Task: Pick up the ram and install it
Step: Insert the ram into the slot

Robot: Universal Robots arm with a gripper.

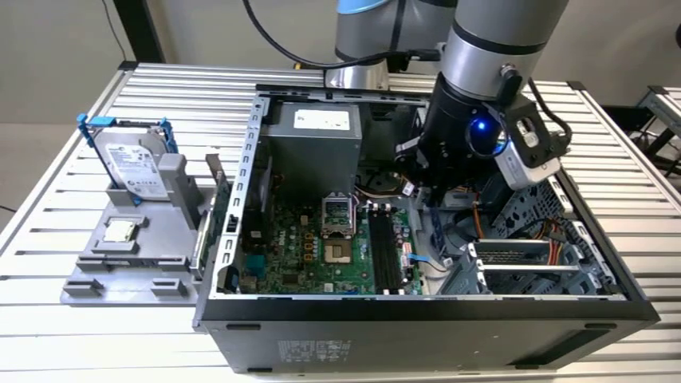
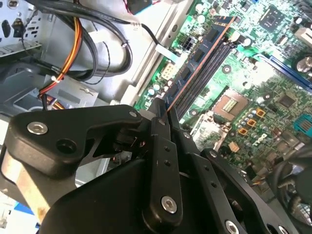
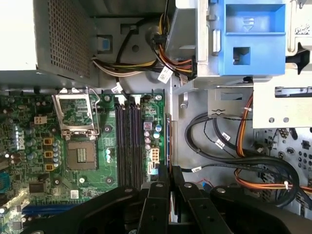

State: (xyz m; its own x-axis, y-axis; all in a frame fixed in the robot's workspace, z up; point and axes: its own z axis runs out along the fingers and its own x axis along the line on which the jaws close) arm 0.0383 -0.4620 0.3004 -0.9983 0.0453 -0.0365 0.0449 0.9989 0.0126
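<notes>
Ribbed metal bench [image 1: 64, 319] carries the open computer case [image 1: 426, 307]; black jaws clench the thin blue ram stick [image 2: 195, 58] beside the long black slots [image 3: 127, 146]; tilt risks a jammed seating.

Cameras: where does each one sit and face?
Exterior view: off the arm, above the open case, looking down; arm and claw show.
Second wrist view: on the arm, along the claw shut on the ram.
First wrist view: on the arm, over motherboard; claw.
Both wrist views share ram and slots.
</notes>
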